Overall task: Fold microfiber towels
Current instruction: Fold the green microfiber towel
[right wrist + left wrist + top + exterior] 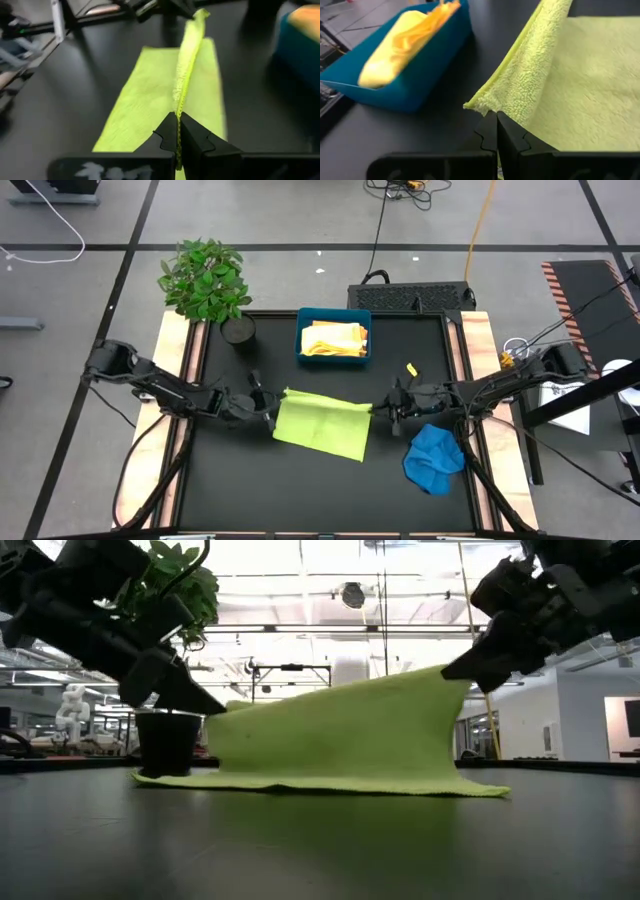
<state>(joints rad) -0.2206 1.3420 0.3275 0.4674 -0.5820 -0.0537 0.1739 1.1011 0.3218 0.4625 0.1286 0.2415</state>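
A lime green towel (322, 425) lies at the table's middle, its near part flat on the black top (330, 783) and its far edge raised. My left gripper (270, 408) is shut on the towel's left far corner, and my right gripper (380, 412) is shut on the right far corner. A blue towel (433, 458) lies crumpled near the right edge, just near of my right arm. Yellow and orange towels (335, 338) rest in a teal tray (300, 335) at the far centre. My left gripper pinches the green towel's left far corner (487, 106) between its two fingers, slanting down from the table's left. The corner is lifted clear while the towel's near part stays on the table. My right gripper pinches the right far corner (178, 107) between its two fingers, slanting down from the table's right, in line with the raised edge. That edge (340, 690) runs fairly straight to the other gripper, higher at the right end.
A potted plant (205, 280) stands at the far left corner, its pot (238, 330) close to my left arm. A small yellow bit (411, 369) lies right of the tray. Bare black table (300, 490) stretches toward the near edge.
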